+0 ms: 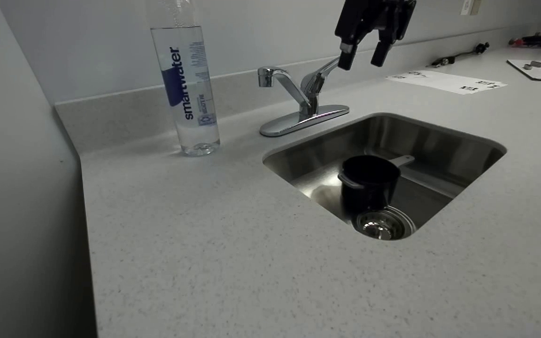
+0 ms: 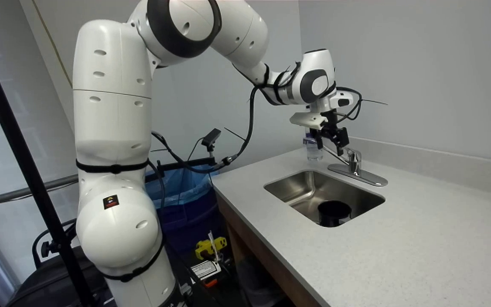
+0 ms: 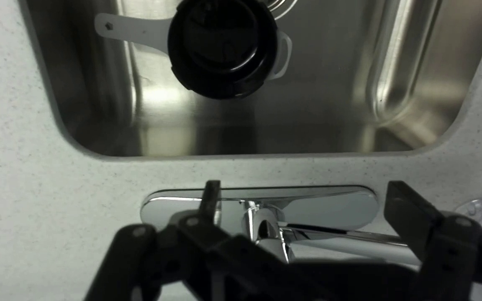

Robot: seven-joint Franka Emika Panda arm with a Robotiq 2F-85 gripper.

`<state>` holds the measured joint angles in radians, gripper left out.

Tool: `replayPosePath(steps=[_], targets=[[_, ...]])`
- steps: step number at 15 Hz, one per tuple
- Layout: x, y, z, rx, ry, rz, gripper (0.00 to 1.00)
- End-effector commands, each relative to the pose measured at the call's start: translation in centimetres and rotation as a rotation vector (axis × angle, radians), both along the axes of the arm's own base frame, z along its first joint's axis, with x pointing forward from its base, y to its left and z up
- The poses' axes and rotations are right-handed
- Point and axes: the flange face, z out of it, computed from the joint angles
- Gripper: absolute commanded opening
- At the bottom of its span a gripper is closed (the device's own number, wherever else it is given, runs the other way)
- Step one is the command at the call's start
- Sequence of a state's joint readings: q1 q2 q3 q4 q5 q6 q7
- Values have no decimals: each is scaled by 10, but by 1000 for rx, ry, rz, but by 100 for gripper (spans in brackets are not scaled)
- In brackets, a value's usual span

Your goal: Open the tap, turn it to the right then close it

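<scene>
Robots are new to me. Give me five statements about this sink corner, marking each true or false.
1. The bottle and the tap stand on the counter. True.
2. The black pot sits inside the sink. True.
3. The tap points over the sink. False: its spout points along the counter, towards the bottle.
4. The gripper is open. True.
5. The black pot lies upside down. False: its opening faces up.
</scene>
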<state>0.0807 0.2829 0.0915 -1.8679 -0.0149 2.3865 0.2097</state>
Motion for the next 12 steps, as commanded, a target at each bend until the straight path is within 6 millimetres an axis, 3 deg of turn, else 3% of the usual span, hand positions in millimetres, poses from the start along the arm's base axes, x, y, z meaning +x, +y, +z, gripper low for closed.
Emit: replayPosePath(steps=[1,12], targets=[[16,19,2,32,-26,17,100],[34,36,-3,28,-120,38,100]])
